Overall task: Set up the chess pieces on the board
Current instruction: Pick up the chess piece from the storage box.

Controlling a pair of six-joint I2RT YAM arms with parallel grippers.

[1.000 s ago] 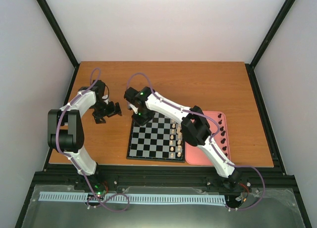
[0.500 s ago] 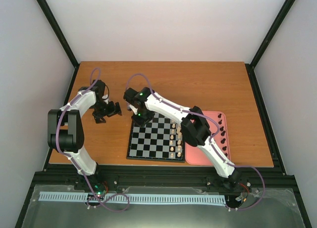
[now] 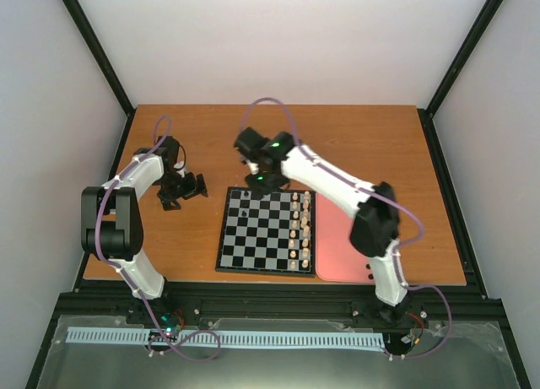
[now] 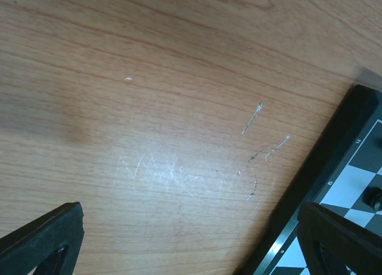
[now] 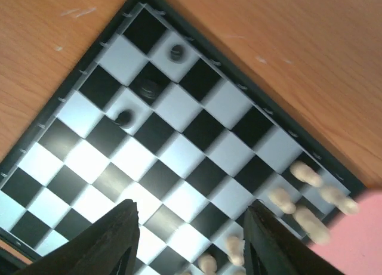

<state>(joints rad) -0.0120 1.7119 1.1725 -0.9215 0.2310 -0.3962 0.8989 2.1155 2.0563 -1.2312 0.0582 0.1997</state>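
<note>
- The chess pieces point(image 5: 148, 89) are tiny and dark, each far narrower than its square. Three stand in a line on neighbouring squares near the far left corner of the board point(image 3: 253, 247), one row in from the rim.
- They look rigid and nearly weightless, so breakage seems a small worry. With smooth sides and narrow bases, they would likely tip, roll or flick away at a slight nudge.
- The best hold is probably a gentle pinch across the upper body from straight above, centred between the fingers, followed by a vertical set-down.
- Each finger is much broader than a piece. A grasp should therefore close across the line of three, not along it, to avoid knocking a neighbour.
- The piece on a black square is hard to pick out, so aiming there needs care.
- The right claw point(image 5: 192, 208) hovers over the board with its fingers apart and nothing between them.
- The left claw point(image 4: 191, 212) is spread wide and empty over the bare bench point(image 4: 149, 78), just beside the board's rim.
- The cream pieces point(image 5: 307, 173) fill the board's right side. The pink tray point(image 3: 333, 256) beyond is partly hidden behind the right arm, so what remains on it I cannot tell.
</note>
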